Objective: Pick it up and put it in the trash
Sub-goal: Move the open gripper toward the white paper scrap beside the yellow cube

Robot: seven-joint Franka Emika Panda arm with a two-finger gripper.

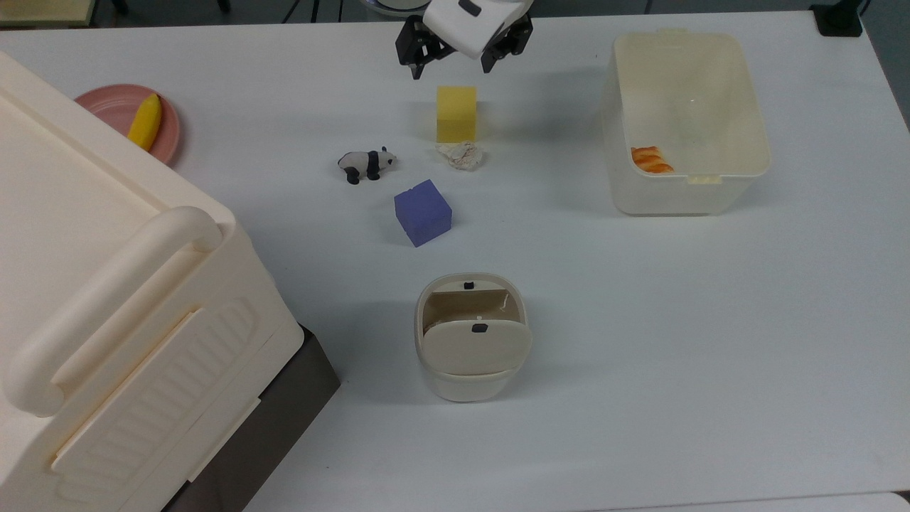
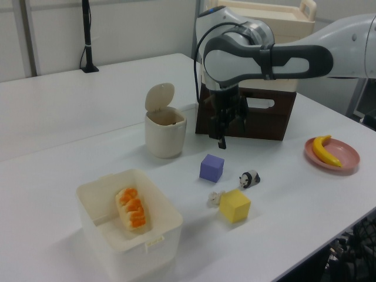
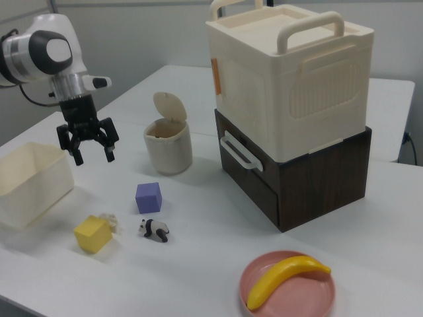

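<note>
White tabletop (image 1: 675,341) here, pretty uncluttered, and going across the top view from its left: a big cream box with a handle (image 1: 106,299) sits on a dark brown drawer unit (image 1: 284,419) at the tabletop's near left corner, and behind it by the left edge there's a pink plate (image 1: 114,114) with a banana (image 1: 145,121) lying on it. Toward the middle, a little panda figure (image 1: 366,164) stands near a purple cube (image 1: 422,212), and just past those is the crumpled paper wad (image 1: 461,155), lying on the tabletop right up against the near face of the yellow cube (image 1: 456,114), in the middle of the far half. The trash bin (image 1: 471,338) is well apart from it, nearer the front edge, around the tabletop's centre, with its flap lid tipped up so you can see inside. Over by the right edge there's a translucent tub (image 1: 686,121) holding a bread roll with an orange-brown top. In the left view the room behind is plain pale wall panels with a black stand (image 2: 88,35) at the tabletop's far corner. The arm (image 2: 282,50) reaches in over the far edge with its wrist pointing straight down, and the claw (image 3: 86,144) hangs in the air above the tabletop, just beyond the yellow cube, fingers (image 3: 108,146) spread wide, nothing in them.
</note>
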